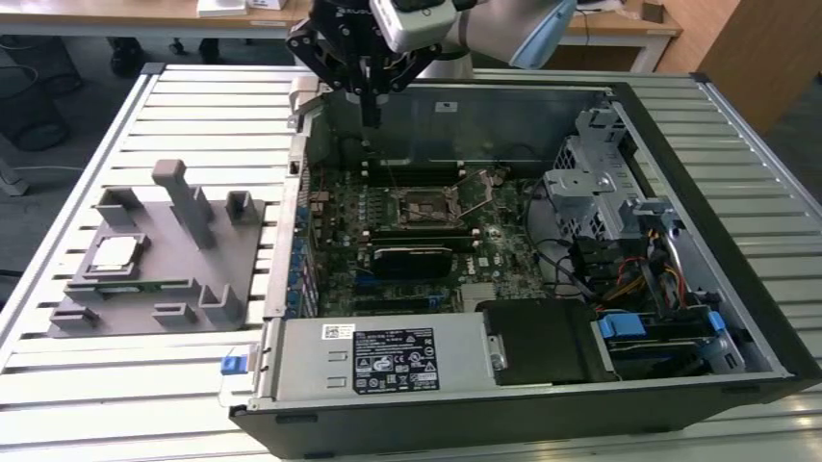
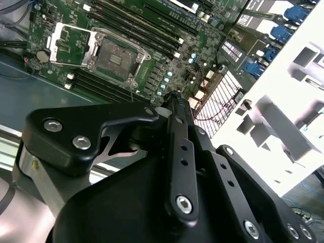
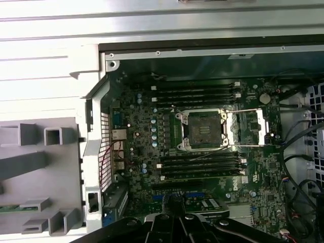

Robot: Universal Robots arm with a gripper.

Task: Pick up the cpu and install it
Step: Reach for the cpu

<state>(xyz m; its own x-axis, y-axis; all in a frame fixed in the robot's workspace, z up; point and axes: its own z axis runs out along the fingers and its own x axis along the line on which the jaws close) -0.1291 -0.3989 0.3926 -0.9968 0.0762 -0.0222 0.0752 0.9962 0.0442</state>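
**Pincer shut over the computer case, cpu on its stand**

The gripper (image 1: pixel 370 122) hangs above the far side of the open computer case (image 1: pixel 514 416), over the far edge of the green circuit board (image 1: pixel 337 223). Its two fingers are pressed together into one thin black stem, and nothing is between them. In both wrist views, the joined tips (image 2: pixel 174 95) (image 3: pixel 172 198) point down at the board from above it without touching.

The cpu (image 1: pixel 114 254) lies flat, silver side up, on the grey stand (image 1: pixel 161 226). This stand sits on the slatted table (image 1: pixel 192 96) near the edge at the exterior view's left, just beside the case. The cpu is well apart from the gripper.

On the board, the square socket (image 1: pixel 422 207) (image 2: pixel 115 55) (image 3: pixel 203 129) is open. Its metal clamp frame (image 3: pixel 250 126) (image 2: pixel 71 43) is swung back beside it, and the contact field is bare. Long dark memory slots (image 3: pixel 195 92) run along both sides of the socket.

At the near side of the case sits a silver power box (image 1: pixel 385 358).
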